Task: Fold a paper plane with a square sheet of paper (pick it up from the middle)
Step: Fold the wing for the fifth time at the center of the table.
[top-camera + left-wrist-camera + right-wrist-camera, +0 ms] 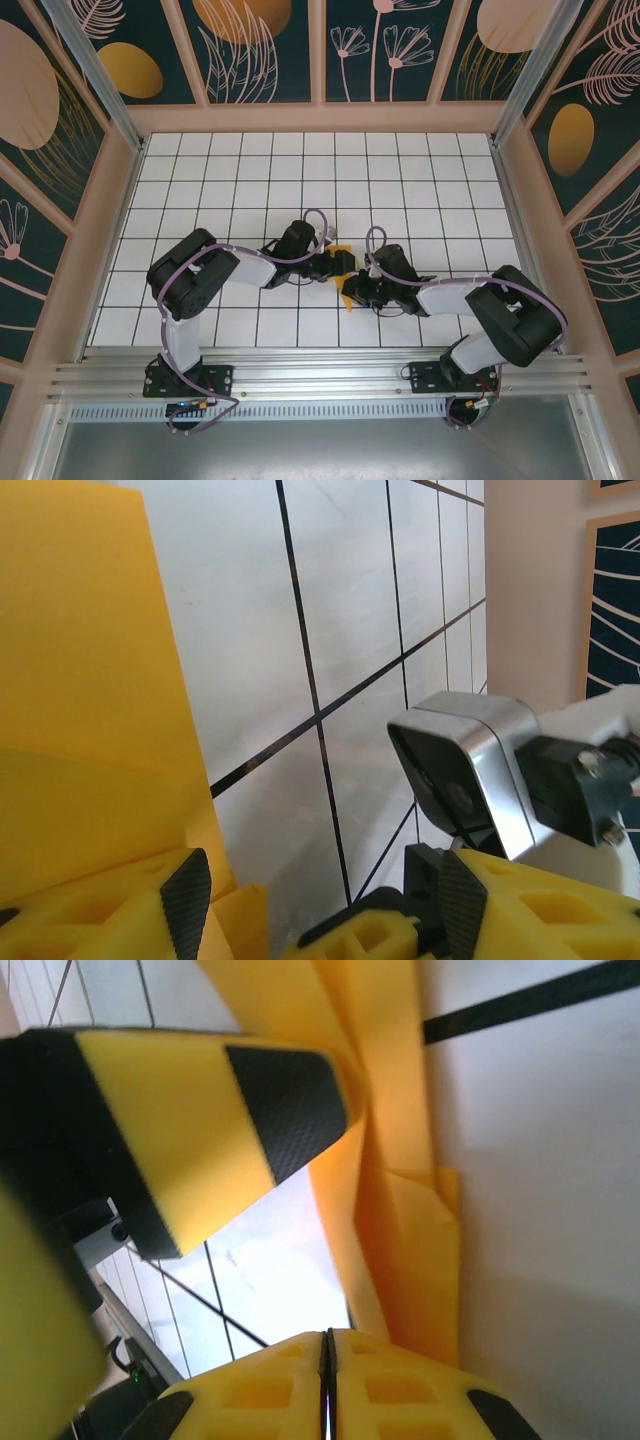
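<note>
- Your left hand (325, 895) stands with its jaws well apart. The sheet of paper (80, 680) lies against the inner side of one finger and is not clamped.
- Your right hand (326, 1345) is closed finger to finger. The folded layers of the sheet run down just beside its tips, and I cannot tell whether a fold is nipped between them.
- The sheet is between the two hands, near the middle of the table (400, 170). It is partly folded and appears to stand up from the surface on the left hand's side.
- If the right hand has no real hold, a pull from the left hand would likely drag the whole sheet and loosen its creases.
- The hands are crowded. A finger of the left hand (200, 1110) hangs just beside the paper, and the silver camera housing (455, 770) on the right wrist sits close ahead of the left hand. A hasty closing move could knock one hand against the other.
- The paper is thin. Closing across the layered part could set a crease off the centre line, and tugging against a tight pinch could tear it.
- The table is white and glossy with black grid lines. I judge it slippery, so the sheet may slide under pressure.
- Pale posts and dark panels (260, 50) printed with orange ovals and leaves enclose it. A metal rail (320, 372) at the near edge carries the arm bases.
</note>
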